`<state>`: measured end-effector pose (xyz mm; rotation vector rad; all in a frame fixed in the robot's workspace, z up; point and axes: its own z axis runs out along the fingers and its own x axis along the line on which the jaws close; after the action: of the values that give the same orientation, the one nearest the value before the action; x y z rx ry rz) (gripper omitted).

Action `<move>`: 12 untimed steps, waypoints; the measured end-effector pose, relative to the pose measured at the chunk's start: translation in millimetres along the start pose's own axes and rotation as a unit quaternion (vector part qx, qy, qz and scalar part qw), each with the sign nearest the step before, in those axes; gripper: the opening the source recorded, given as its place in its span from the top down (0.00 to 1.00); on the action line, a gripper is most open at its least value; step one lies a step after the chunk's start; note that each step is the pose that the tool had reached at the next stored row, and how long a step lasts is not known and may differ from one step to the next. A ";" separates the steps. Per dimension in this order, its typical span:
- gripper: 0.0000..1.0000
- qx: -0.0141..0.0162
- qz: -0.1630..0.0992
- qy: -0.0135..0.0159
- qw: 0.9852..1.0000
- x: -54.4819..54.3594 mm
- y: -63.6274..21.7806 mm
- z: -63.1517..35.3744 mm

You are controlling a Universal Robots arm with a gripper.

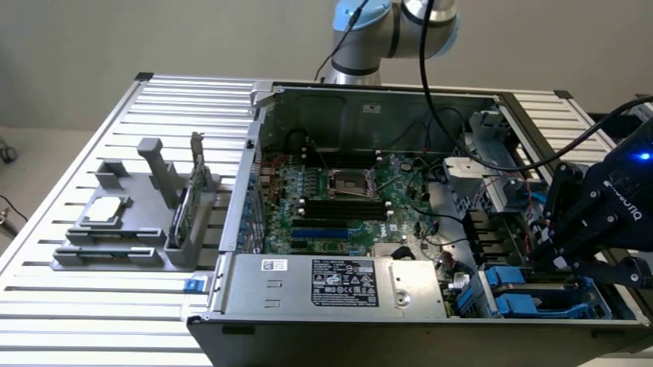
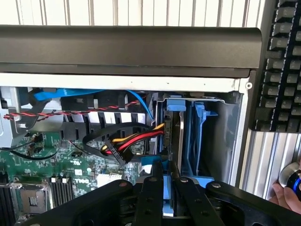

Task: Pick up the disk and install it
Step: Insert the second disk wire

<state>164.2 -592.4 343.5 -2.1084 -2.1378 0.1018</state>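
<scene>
Blue plastic frames the disk (image 2: 173,141), standing on edge in the drive bay at the case's 4 o'clock corner in the exterior view. The gripper (image 2: 165,188) pinches its carrier edge narrowly. Likely heavy, rigid, shock-sensitive; the carrier is the safest hold.

"DELL" is printed in white on the green motherboard (image 2: 75,162).

The slatted surface (image 1: 72,306) is evenly, brightly lit with glare; the case interior (image 1: 347,199) is left dim and shadowed.
</scene>
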 end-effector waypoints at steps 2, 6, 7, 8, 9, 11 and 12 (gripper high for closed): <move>0.84 0.000 -0.001 0.002 1.000 -1.2 0.2 0.6; 0.84 0.000 -0.003 0.007 1.000 -3.1 0.5 1.5; 0.84 0.000 -0.004 0.008 1.000 -3.4 0.6 1.7; 0.84 0.000 -0.005 0.009 1.000 -4.1 1.0 1.9; 0.84 0.000 -0.005 0.010 1.000 -4.4 1.2 2.0; 0.84 0.000 -0.006 0.012 1.000 -5.0 1.5 2.3; 0.84 0.000 -0.007 0.012 1.000 -5.3 1.6 2.4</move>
<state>165.5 -597.5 340.6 -2.0843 -2.1374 0.0746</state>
